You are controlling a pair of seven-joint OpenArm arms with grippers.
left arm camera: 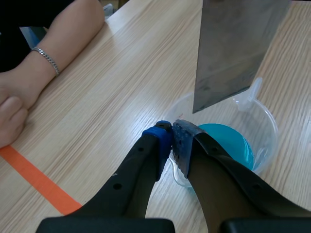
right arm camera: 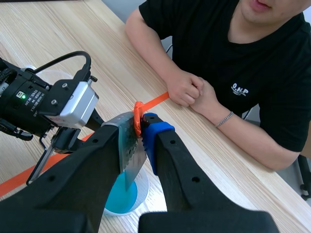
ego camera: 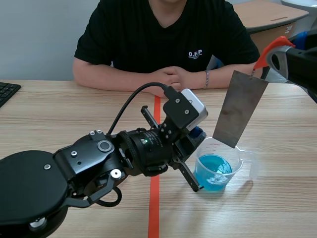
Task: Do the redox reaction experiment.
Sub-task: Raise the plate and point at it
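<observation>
My left tool (left arm camera: pixel 172 141) is clenched on the rim of the plastic beaker (left arm camera: pixel 270 127). My right tool (right arm camera: pixel 139 132) grasps the metal plate (ego camera: pixel 240 106), which hangs below it over the blue solution (left arm camera: pixel 228 141). A tilted descent may strike the rim and spill.

Black arm (ego camera: pixel 74 168) — blue-padded tool (left arm camera: pixel 173 141), cable (ego camera: pixel 130 101)

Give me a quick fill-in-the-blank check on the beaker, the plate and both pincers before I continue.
1. The liquid in the beaker is ___ in colour.
2. The left pincer is shut on the beaker's ___.
3. The metal plate, held by the right pincer through an orange piece at its top, hangs ___ the beaker, not in the liquid.
Missing words: blue; rim; above.
</observation>
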